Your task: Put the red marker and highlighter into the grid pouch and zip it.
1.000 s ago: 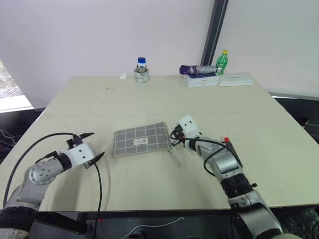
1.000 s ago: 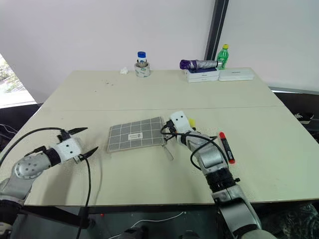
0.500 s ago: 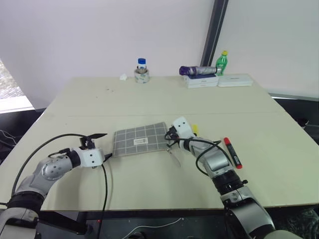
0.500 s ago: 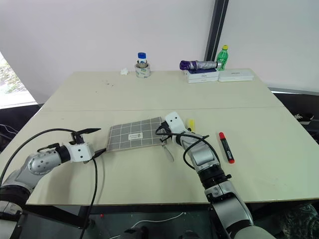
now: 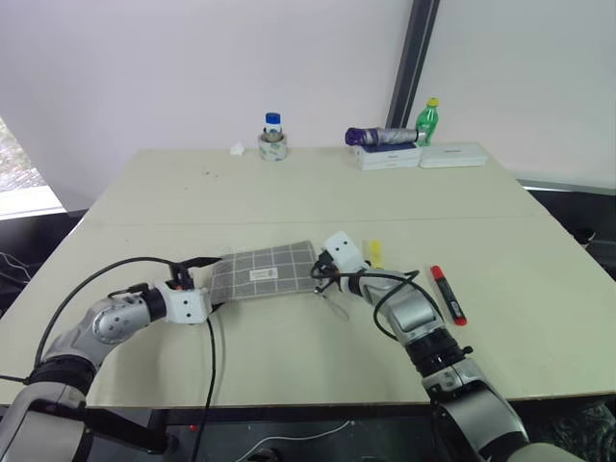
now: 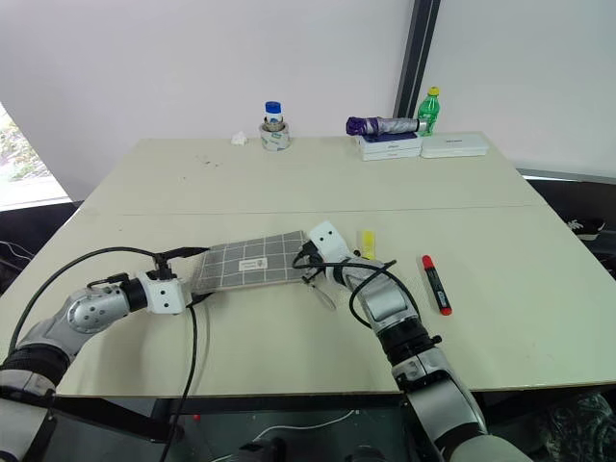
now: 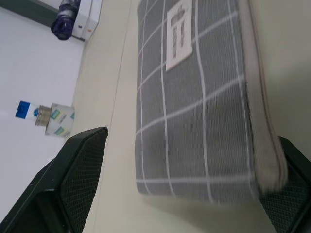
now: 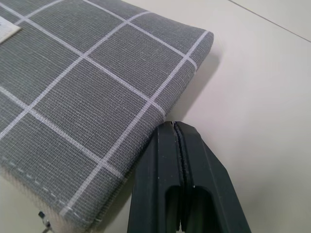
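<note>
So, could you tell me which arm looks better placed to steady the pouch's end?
Probably left: the left pincer is open around the grid pouch's end, while the right pincer is shut at the opposite corner.

I can't read any text: the small white label (image 7: 179, 33) on the flat grey grid-lined fabric pouch (image 7: 199, 111) carries dark marks, illegible.

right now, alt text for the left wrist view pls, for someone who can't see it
The grid pouch, grey with white lines and a small white label, lies flat on the pale table, its near end between the left gripper's two open black fingers. Farther back stand a blue-capped jar and a purple bundle on a white box.
</note>
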You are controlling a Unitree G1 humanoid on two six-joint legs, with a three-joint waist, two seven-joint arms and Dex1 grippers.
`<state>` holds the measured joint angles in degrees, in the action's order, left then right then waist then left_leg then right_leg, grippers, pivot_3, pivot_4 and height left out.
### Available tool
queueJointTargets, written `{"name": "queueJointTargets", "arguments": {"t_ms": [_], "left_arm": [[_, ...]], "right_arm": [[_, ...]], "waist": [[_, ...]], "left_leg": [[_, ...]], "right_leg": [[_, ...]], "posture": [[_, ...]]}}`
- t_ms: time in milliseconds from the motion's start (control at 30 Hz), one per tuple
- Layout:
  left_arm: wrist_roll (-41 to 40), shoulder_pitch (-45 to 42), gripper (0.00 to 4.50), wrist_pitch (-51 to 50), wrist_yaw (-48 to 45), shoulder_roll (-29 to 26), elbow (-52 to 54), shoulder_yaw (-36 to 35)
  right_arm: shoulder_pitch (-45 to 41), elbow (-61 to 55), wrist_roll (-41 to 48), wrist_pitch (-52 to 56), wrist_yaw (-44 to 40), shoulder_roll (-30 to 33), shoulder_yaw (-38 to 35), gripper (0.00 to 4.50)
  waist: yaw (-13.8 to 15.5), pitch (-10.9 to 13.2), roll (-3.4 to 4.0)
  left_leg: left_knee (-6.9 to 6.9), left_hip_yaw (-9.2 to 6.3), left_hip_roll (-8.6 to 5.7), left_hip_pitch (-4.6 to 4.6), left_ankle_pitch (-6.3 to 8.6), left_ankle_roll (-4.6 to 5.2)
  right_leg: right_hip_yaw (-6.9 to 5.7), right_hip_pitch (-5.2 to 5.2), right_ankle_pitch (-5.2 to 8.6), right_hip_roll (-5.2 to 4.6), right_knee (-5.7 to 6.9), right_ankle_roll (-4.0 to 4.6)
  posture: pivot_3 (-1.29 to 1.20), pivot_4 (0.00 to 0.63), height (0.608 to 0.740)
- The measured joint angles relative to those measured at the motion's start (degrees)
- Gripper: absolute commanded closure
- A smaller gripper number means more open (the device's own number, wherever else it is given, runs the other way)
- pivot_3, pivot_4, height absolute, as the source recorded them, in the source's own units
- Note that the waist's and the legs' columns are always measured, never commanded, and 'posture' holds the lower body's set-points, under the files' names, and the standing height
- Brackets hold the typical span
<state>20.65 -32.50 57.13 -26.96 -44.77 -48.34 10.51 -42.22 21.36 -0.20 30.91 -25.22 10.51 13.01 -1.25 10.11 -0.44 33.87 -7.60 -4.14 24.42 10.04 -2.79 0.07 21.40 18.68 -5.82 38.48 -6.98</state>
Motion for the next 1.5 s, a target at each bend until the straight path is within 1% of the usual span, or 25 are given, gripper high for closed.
{"name": "queueJointTargets", "arguments": {"t_ms": [133,200,267,367,433,467,500,667,733,800,967,1000,1033,1100,1167,1200,1367,1500], "left_arm": [[-0.1,-0.6,0.0,1.5,-0.2,0.1,-0.7,0.5],[-0.1,-0.8,0.54,2.8,-0.4,0.1,-1.1,0.9],[-0.1,-0.8,1.31,4.0,-1.0,0.5,-1.3,1.8],[-0.2,-0.8,2.81,5.0,-1.9,1.0,-2.2,2.3],[-1.0,-0.8,3.95,5.2,-3.1,1.0,-2.8,2.3],[-1.8,-1.1,4.38,5.3,-3.4,0.9,-2.8,2.2],[-2.4,-1.3,4.45,5.4,-3.6,0.9,-2.8,2.1],[-5.2,-0.8,4.45,5.1,-5.5,1.8,-2.5,2.1],[-6.6,0.0,4.45,2.9,-6.4,2.1,-0.7,2.0],[-9.1,2.4,4.45,-3.4,-7.8,2.8,4.6,1.4],[-13.2,11.4,4.45,-26.2,-9.0,4.6,25.8,-1.0],[-14.2,13.0,3.73,-30.7,-9.1,5.3,29.7,-1.4],[-15.2,14.3,3.43,-34.4,-9.1,5.9,33.0,-1.9],[-16.5,16.7,2.43,-42.3,-9.2,6.6,39.6,-2.6],[-16.6,18.4,1.37,-45.9,-9.1,6.5,43.8,-3.1],[-16.3,19.1,0.96,-46.9,-9.1,6.4,45.4,-3.2],[-16.4,21.6,0.96,-47.1,-9.9,4.2,48.1,-4.9],[-18.9,23.5,0.96,-42.9,-13.3,-0.1,48.0,-8.1]], "right_arm": [[-0.1,0.3,-0.7,-0.5,-0.6,-0.2,0.1,4.47],[-0.1,0.3,-0.8,-0.8,-0.9,-0.2,0.1,4.5],[-0.1,0.3,-0.9,-0.9,-1.0,-0.2,0.1,4.5],[-0.1,0.3,-1.1,-0.9,-1.1,-0.3,0.1,4.5],[-0.1,0.3,-1.2,-0.9,-1.1,-0.3,0.1,4.5],[0.0,0.3,-1.3,-0.9,-1.1,-0.2,0.1,4.5],[0.0,0.3,-1.3,-0.9,-1.1,-0.3,0.1,4.5],[0.4,0.2,-1.3,-0.9,-1.2,-0.2,0.1,4.5],[0.4,0.2,-1.3,-0.9,-1.2,-0.1,0.1,4.5],[0.5,0.0,-1.3,-0.9,-1.2,0.3,0.0,4.5],[0.7,-1.0,-1.3,-1.0,-1.2,1.6,-0.4,4.5],[0.7,-1.1,-1.3,-1.0,-1.2,1.6,-0.4,4.5],[0.7,-1.1,-1.2,-1.0,-1.2,1.6,-0.4,4.5],[0.7,-1.1,-1.2,-1.3,-1.2,1.6,-0.4,4.5],[0.7,-1.1,-1.2,-1.4,-1.2,1.6,-0.4,4.5],[0.7,-1.0,-1.2,-1.4,-1.2,1.5,-0.4,4.5],[0.5,-0.7,-1.2,-2.0,-1.7,1.1,-0.4,4.5],[-0.2,-0.1,-1.3,-2.7,-1.8,0.9,-0.4,4.5]], "waist": [[0.0,0.0,0.0],[0.0,0.0,0.0],[-0.1,0.0,0.0],[-0.2,0.0,0.0],[-0.6,0.0,0.0],[-0.8,0.0,-0.01],[-0.9,0.0,0.01],[-1.3,0.0,0.0],[-1.4,0.0,0.0],[-1.4,0.0,0.01],[-1.5,0.0,0.0],[-1.5,0.0,0.0],[-1.5,0.0,0.01],[-1.4,0.0,0.0],[-1.5,0.0,0.0],[-1.5,0.0,0.0],[-1.4,0.0,0.0],[-1.3,0.0,0.01]], "left_leg": [[0.01,0.0,0.0,0.0,0.0,0.0],[0.01,0.0,0.0,0.0,0.0,0.0],[0.01,0.0,0.0,0.01,0.0,0.0],[0.01,0.0,0.01,0.03,-0.01,-0.01],[0.01,-0.01,0.02,0.03,-0.01,-0.01],[0.02,-0.03,0.02,0.02,-0.01,-0.01],[0.02,-0.02,0.01,0.02,-0.01,-0.01],[0.04,-0.02,0.02,0.02,-0.02,-0.02],[0.06,-0.01,0.02,0.02,-0.03,-0.02],[0.08,0.01,0.03,0.02,-0.03,-0.02],[0.14,0.03,0.05,0.0,-0.03,-0.03],[0.14,0.02,0.07,0.0,-0.03,-0.03],[0.14,0.02,0.08,0.0,-0.03,-0.03],[0.14,0.02,0.09,0.0,-0.03,-0.03],[0.13,0.03,0.08,-0.01,-0.03,-0.03],[0.12,0.04,0.08,-0.01,-0.03,-0.03],[0.1,0.09,0.09,0.0,-0.03,-0.03],[0.06,0.11,0.14,0.0,-0.02,-0.04]], "right_leg": [[0.0,0.0,0.0,0.0,0.0,0.0],[0.0,0.0,0.0,0.01,0.01,0.0],[0.01,-0.01,0.0,0.01,0.03,0.0],[0.01,0.01,0.0,0.04,0.07,0.0],[0.01,0.02,0.0,0.04,0.1,0.0],[0.01,0.01,0.0,0.04,0.13,0.0],[0.01,0.01,0.0,0.04,0.14,0.0],[0.03,0.07,0.01,0.04,0.29,0.0],[0.06,0.12,0.02,0.05,0.41,0.0],[0.14,0.16,0.02,0.05,0.49,0.0],[0.34,0.24,0.02,0.13,0.6,0.0],[0.38,0.26,0.02,0.16,0.62,0.01],[0.43,0.28,0.02,0.18,0.63,0.01],[0.49,0.33,0.02,0.22,0.65,0.02],[0.6,0.39,0.02,0.25,0.68,0.03],[0.63,0.41,0.02,0.26,0.68,0.03],[0.69,0.47,0.01,0.26,0.69,0.04],[0.77,0.51,0.02,0.24,0.67,0.05]], "posture": [[0.0,0.15,0.74],[0.0,0.15,0.74],[0.0,0.15,0.74],[0.0,0.15,0.74],[0.0,0.15,0.74],[0.0,0.15,0.74],[0.0,0.15,0.74],[0.0,0.15,0.74],[0.0,0.15,0.74],[0.0,0.15,0.74],[0.0,0.15,0.74],[0.0,0.15,0.74],[0.0,0.15,0.74],[0.0,0.15,0.74],[0.0,0.15,0.74],[0.0,0.15,0.74],[0.0,0.15,0.74],[0.0,0.15,0.74]]}}
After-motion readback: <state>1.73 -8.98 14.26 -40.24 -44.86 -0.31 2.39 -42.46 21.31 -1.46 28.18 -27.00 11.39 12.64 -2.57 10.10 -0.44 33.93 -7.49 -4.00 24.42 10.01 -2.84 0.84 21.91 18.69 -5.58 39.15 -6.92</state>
